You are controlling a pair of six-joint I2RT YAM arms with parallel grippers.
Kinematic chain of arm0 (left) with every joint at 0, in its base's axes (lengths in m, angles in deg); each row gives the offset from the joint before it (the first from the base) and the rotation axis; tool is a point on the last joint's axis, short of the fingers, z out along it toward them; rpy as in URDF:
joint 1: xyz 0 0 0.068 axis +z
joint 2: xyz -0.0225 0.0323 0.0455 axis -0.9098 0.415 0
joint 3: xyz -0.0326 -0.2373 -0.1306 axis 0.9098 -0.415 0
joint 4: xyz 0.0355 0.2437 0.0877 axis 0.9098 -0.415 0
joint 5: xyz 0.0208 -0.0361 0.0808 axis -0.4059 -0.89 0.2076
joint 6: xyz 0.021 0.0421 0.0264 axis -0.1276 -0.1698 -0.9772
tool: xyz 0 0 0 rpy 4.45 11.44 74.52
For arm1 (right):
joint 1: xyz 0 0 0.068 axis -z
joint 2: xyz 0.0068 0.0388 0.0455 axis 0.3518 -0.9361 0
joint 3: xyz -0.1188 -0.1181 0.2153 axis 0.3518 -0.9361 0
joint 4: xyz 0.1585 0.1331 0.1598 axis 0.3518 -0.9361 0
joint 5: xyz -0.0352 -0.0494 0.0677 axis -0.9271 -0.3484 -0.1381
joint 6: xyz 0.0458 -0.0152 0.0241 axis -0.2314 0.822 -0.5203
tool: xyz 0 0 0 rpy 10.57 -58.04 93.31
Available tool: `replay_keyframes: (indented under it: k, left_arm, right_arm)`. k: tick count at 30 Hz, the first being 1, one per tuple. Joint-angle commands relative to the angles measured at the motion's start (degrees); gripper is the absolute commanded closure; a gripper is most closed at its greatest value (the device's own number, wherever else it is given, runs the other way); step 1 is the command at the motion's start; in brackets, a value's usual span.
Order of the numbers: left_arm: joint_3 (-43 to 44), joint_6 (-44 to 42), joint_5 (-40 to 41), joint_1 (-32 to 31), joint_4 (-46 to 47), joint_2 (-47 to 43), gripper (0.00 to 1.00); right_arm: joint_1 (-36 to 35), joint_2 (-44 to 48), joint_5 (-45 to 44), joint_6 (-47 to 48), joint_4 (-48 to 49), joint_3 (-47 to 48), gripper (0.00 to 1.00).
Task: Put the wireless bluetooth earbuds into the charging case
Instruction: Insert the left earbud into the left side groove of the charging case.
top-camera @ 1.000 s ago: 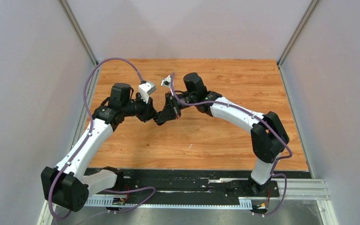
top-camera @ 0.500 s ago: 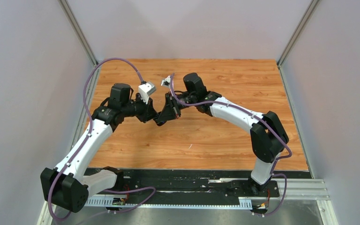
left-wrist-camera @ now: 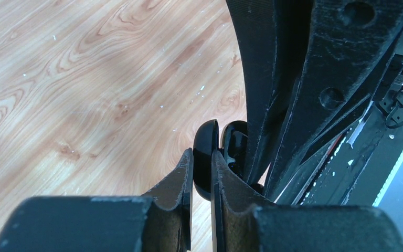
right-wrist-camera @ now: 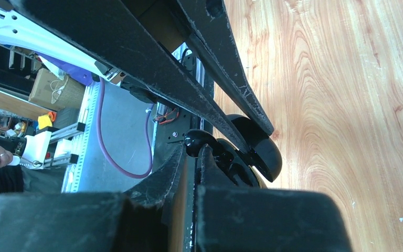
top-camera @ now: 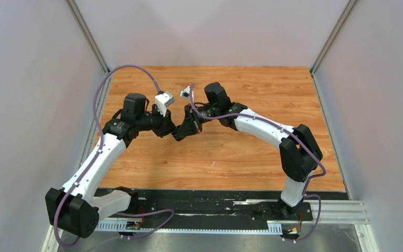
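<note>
My two grippers meet above the middle of the wooden table (top-camera: 252, 84). In the left wrist view my left gripper (left-wrist-camera: 202, 157) is shut on the thin lid of the glossy black charging case (left-wrist-camera: 205, 139), which hangs open above the table. The case's body (left-wrist-camera: 235, 143) sits just right of the lid. The right wrist view shows my right gripper (right-wrist-camera: 191, 151) shut on a glossy black earbud (right-wrist-camera: 195, 139), right at the open case (right-wrist-camera: 265, 149). In the top view the left gripper (top-camera: 176, 134) and right gripper (top-camera: 190, 128) hide both the case and the earbud.
Grey walls enclose the table on three sides. A black rail (top-camera: 215, 202) with both arm bases runs along the near edge. Purple cables (top-camera: 131, 67) loop over the arms. Bare wood (left-wrist-camera: 84, 94) lies under the grippers.
</note>
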Motion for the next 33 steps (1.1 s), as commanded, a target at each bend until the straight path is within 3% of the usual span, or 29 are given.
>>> replay_keyframes:
  k: [1, 19, 33]
  left_arm:
    - [2.1, -1.4, -1.5, -0.1, 1.5, -2.1, 1.00]
    - [1.2, -1.4, -1.9, -0.1, 1.4, -2.9, 1.00]
    - [1.0, -0.7, -1.9, -0.1, 2.2, -2.7, 1.00]
  right_arm:
    - [-0.4, 0.5, -2.1, 1.3, -2.7, 0.8, 0.94]
    - [-0.4, 1.7, -15.5, 1.1, -11.4, 4.8, 0.77]
    - [-0.7, 0.9, -15.0, 0.6, -15.3, 7.1, 0.70]
